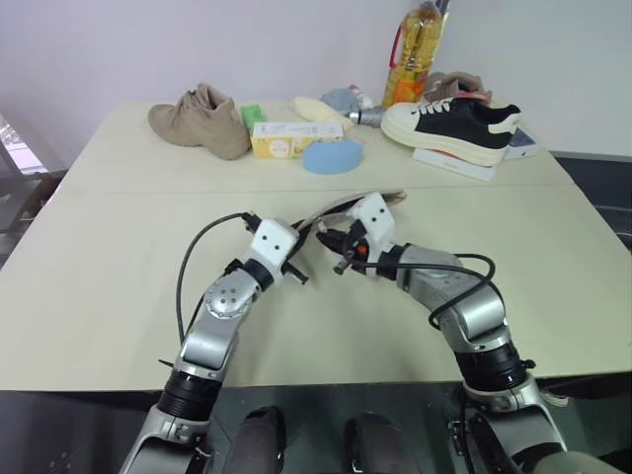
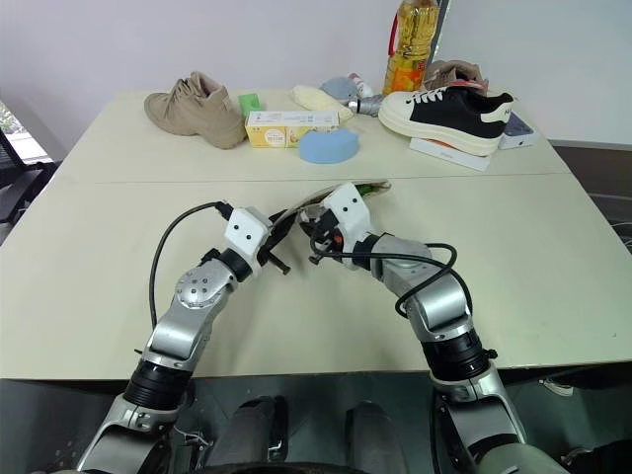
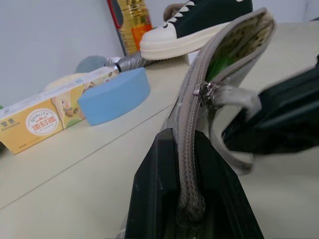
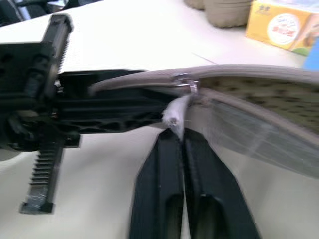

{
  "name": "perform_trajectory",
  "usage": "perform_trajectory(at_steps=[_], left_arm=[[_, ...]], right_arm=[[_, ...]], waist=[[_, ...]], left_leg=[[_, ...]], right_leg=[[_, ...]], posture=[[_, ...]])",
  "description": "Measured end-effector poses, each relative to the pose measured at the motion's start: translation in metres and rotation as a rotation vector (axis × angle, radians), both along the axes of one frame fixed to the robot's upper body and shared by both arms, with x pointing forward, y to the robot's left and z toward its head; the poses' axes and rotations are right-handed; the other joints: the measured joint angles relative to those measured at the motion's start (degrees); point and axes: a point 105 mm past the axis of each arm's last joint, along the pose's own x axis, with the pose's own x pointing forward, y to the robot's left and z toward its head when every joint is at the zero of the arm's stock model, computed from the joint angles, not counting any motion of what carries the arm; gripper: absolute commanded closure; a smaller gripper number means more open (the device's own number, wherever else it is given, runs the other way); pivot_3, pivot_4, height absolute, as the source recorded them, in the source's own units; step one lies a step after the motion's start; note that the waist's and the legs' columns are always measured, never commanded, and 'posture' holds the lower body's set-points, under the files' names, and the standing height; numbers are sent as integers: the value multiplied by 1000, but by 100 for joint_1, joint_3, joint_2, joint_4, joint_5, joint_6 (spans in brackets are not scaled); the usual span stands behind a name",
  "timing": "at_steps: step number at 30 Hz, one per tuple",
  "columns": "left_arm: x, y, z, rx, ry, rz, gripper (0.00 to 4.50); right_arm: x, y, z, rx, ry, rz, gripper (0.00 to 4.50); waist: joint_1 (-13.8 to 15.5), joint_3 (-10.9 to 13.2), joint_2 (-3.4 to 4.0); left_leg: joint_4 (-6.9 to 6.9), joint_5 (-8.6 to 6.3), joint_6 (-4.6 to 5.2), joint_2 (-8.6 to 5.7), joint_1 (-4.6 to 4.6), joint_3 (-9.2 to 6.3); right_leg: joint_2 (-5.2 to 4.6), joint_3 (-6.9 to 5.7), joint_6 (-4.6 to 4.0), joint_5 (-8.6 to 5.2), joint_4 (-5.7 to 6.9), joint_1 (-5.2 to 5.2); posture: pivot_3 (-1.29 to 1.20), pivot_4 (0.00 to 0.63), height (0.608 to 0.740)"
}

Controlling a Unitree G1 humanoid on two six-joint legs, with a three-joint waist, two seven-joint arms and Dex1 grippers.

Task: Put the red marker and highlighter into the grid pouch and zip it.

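The grid pouch (image 1: pixel 341 206) is held off the table between my two grippers, zip edge up. My left gripper (image 3: pixel 185 138) is shut on the pouch's closed end, with the zip running between its fingers. My right gripper (image 4: pixel 182 133) is shut on the grey zip pull (image 4: pixel 174 114), which hangs from the slider (image 3: pixel 203 90). Past the slider the pouch gapes open, and a patch of light green, the highlighter (image 3: pixel 219 64), shows inside. The red marker is hidden. In the head views the left gripper (image 1: pixel 306 231) and the right gripper (image 1: pixel 333 238) almost touch above the table's middle.
Along the table's far side lie a tan shoe (image 1: pixel 197 120), a small green block (image 1: pixel 252 116), a yellow box (image 1: pixel 283 139), a blue pad (image 1: pixel 333 156), a black-and-white sneaker (image 1: pixel 454 123) on a white box, and an oil bottle (image 1: pixel 415 49). Bare tabletop (image 1: pixel 109 257) surrounds the grippers.
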Motion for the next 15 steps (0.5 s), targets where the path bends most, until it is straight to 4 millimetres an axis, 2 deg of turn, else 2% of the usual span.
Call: perform_trajectory(at_steps=[4,10,12,15], left_arm=[[0,9,-3,55,-9,8,4500],[-6,31,-5,149,-55,7,4500],[-9,37,-8,177,-57,-2,4500],[-16,42,-16,183,-30,-28,4500]], right_arm=[[5,-27,9,-44,-31,-41,4477],[20,-91,31,-174,-108,-194,4477],[24,-107,28,-218,-102,-238,4477],[20,-119,16,-270,-77,-222,4477]], waist=[[3,0,0],[-12,0,0],[-20,0,0],[-6,0,1]], left_leg=[[-1,0,0,0,0,1],[-5,0,0,3,2,4],[-6,0,0,7,3,5],[-12,0,0,11,3,6]], right_leg=[[-1,0,0,0,-1,0],[-4,1,-1,0,-5,0],[-1,2,-1,-1,-4,-1],[0,2,-2,-1,-7,-2]], posture=[[0,150,740],[0,150,740],[0,150,740],[0,150,740]])
